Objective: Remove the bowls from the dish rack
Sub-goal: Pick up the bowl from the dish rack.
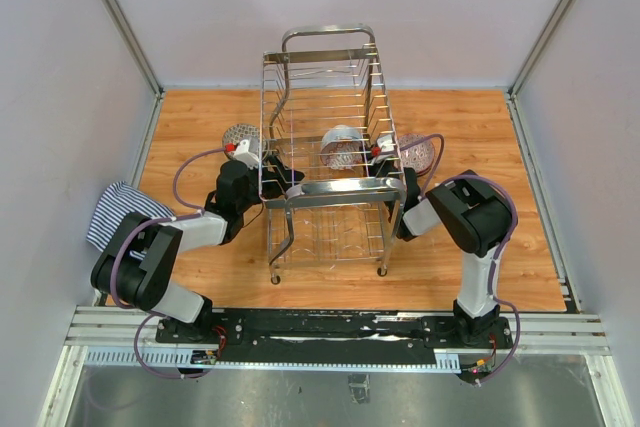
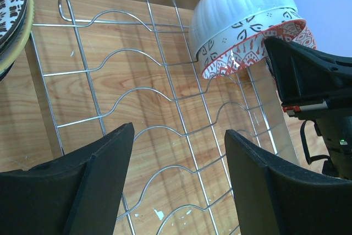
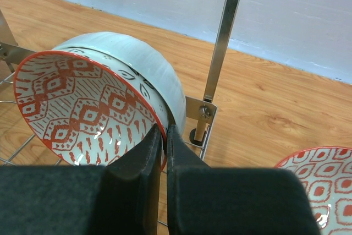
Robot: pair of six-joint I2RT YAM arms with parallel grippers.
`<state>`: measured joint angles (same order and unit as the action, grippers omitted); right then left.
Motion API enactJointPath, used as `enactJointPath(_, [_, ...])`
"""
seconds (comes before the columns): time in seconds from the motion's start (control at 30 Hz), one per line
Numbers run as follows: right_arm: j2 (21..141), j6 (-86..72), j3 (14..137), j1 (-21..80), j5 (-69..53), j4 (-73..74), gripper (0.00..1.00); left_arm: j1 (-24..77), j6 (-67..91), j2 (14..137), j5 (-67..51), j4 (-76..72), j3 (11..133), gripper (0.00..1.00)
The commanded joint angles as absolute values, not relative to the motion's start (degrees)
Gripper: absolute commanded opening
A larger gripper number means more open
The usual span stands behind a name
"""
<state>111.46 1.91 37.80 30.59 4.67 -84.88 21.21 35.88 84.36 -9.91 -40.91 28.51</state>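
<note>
The chrome dish rack (image 1: 325, 182) stands mid-table. Inside it, two nested bowls lean on their sides: a red-patterned bowl (image 3: 82, 108) sits within a white ribbed bowl (image 3: 137, 64). They also show in the top view as the nested bowls (image 1: 342, 145) and in the left wrist view as the nested bowls (image 2: 242, 26). My right gripper (image 3: 165, 130) is shut on the red bowl's rim, one finger inside and one outside. My left gripper (image 2: 179, 147) stands open over the rack's wire floor (image 2: 137, 89), left of the bowls, holding nothing.
A dark-patterned bowl (image 1: 240, 137) lies on the table left of the rack, and a red-patterned bowl (image 1: 418, 152) lies right of it. A striped cloth (image 1: 120, 209) hangs at the left edge. The rack's corner post (image 3: 223, 37) rises beside my right gripper.
</note>
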Motion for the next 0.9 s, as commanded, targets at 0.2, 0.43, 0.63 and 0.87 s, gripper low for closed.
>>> enactJointPath(0.2, [110.16,2.87,40.09,32.04,4.93,-91.05,0.01,21.62,35.42,84.71,-8.48,-38.76,27.33,0.72])
enactJointPath(0.43, [108.89,4.31,39.64,32.56,5.14,-90.98,0.01,21.59,35.41,84.66,-8.44,-38.76,27.33,0.72])
enactJointPath(0.63, [108.11,8.11,39.50,33.42,4.58,-91.04,0.01,21.57,35.47,84.25,-8.37,-38.67,27.25,0.72])
enactJointPath(0.87, [107.22,9.53,39.07,33.91,4.35,-91.05,0.01,21.54,35.45,84.18,-8.35,-38.67,27.25,0.72])
